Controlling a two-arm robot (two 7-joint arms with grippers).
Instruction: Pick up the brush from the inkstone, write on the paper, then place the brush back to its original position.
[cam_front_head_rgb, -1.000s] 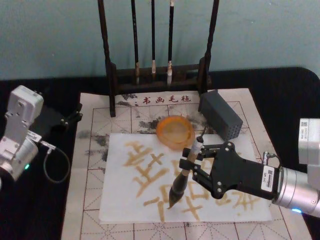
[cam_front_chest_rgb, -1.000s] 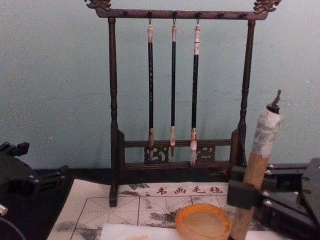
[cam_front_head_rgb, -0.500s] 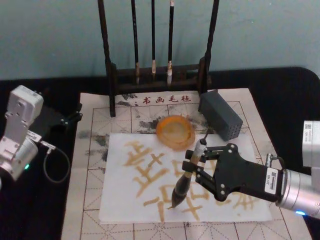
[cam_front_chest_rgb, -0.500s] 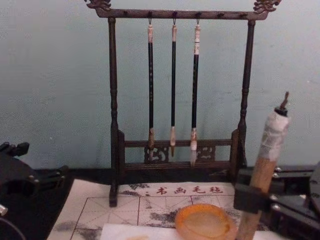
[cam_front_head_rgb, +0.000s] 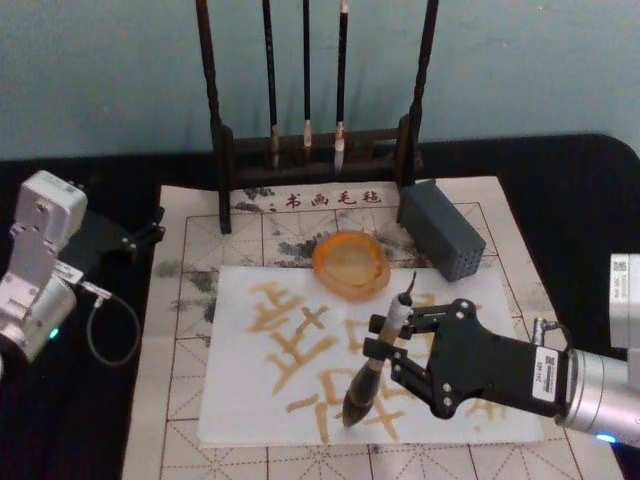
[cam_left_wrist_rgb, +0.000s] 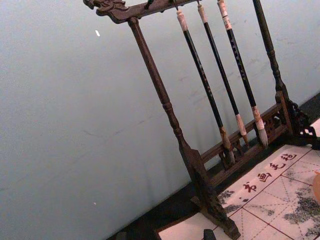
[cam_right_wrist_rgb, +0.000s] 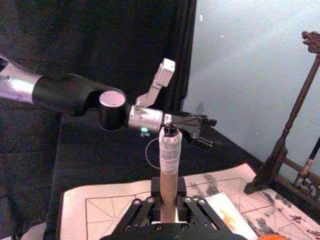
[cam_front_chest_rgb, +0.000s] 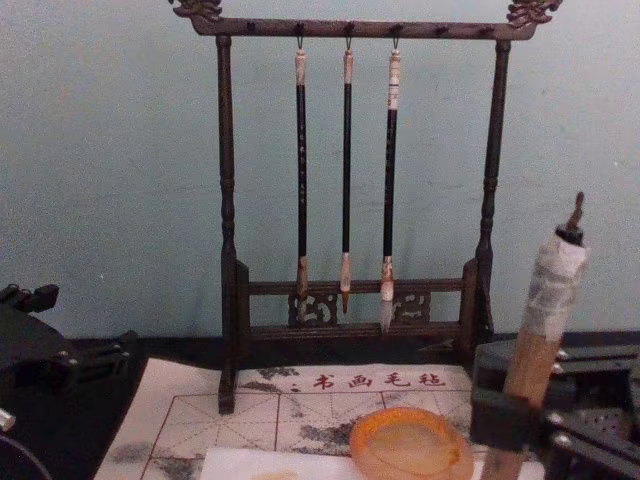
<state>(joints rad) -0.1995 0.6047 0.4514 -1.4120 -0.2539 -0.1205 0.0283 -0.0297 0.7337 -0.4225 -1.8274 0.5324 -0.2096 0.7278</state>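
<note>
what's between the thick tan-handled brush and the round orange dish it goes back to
Nothing visible. The right gripper holds the thick tan-handled brush tip-down on the white paper; only paper lies before the round orange inkstone. The grey block sits right of that path; left gripper parked far left.

You see the right gripper at lower right, jaws clamped on the tilted brush, its tip on the paper below the inkstone; the left gripper sits parked at mid left.
</note>
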